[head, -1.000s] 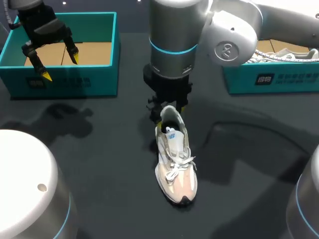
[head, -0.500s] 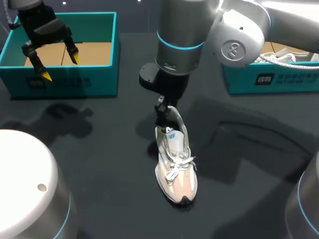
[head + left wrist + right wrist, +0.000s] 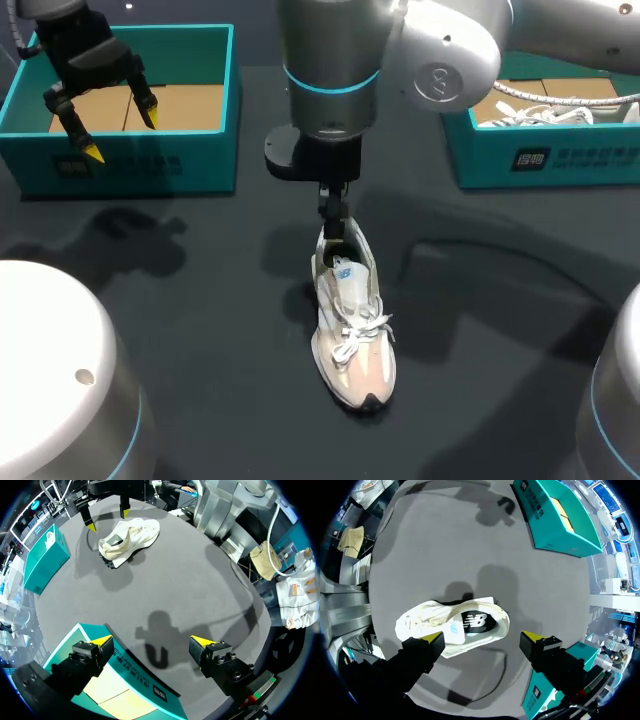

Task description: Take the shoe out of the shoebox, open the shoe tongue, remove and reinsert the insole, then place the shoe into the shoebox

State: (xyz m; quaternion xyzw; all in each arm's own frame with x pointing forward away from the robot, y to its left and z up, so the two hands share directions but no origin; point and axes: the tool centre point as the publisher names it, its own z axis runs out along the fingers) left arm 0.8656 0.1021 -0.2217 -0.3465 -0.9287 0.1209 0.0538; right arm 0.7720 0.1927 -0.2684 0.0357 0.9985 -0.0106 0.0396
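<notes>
Shoe (image 3: 350, 320) upright on the table (image 3: 180, 300), mid-scene, toe near, heel far, out of the box. Insole (image 3: 476, 622) shows inside the collar, tongue already opened.

Right gripper (image 3: 333, 215) hangs just over the heel, fingers apart, holding nothing.

Left gripper (image 3: 120, 135) far left over the empty teal shoebox (image 3: 200, 165), fingers apart.

Second box (image 3: 520, 160) far right.

Risks: nothing holds the shoe down, so a finger hooking the collar may drag or tip it. A pinch could catch the heel lining, not the insole.
</notes>
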